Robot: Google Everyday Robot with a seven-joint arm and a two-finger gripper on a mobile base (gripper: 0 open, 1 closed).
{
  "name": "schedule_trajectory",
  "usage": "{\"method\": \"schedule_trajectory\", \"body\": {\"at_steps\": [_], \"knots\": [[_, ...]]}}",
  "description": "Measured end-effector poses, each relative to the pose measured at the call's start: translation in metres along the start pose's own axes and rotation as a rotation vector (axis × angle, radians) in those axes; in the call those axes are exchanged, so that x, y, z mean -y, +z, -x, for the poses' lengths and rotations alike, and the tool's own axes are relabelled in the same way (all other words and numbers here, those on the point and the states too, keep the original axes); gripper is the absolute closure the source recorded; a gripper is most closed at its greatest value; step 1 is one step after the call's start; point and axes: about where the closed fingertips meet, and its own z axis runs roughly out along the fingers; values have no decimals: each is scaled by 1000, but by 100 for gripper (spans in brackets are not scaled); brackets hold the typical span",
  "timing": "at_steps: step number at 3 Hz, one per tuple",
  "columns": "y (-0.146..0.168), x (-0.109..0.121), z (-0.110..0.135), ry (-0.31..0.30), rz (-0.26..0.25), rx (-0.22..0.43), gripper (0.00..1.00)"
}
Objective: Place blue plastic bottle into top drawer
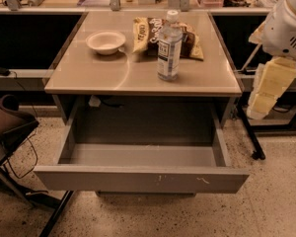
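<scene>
The blue plastic bottle (168,46) stands upright on the tabletop, right of centre, with a white cap and a dark-and-white label. The top drawer (140,177) is pulled wide open below the table's front edge, and its grey inside holds nothing. My gripper (264,90) hangs off the table's right side, above tabletop height, well to the right of the bottle and not touching it. It holds nothing that I can see.
A white bowl (105,41) sits at the table's back left. A snack bag (144,33) lies behind the bottle. A dark chair (7,125) stands to the left of the drawer, and a black stand leg (250,137) to its right.
</scene>
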Motion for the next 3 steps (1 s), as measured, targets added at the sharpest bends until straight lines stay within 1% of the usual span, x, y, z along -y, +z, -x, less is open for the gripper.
{"method": "schedule_trajectory", "body": {"at_steps": [1, 2, 3], "knots": [[-3, 13, 6, 30, -4, 87, 0], [1, 51, -4, 76, -2, 270, 0], [25, 77, 12, 107, 125, 473, 0]]}}
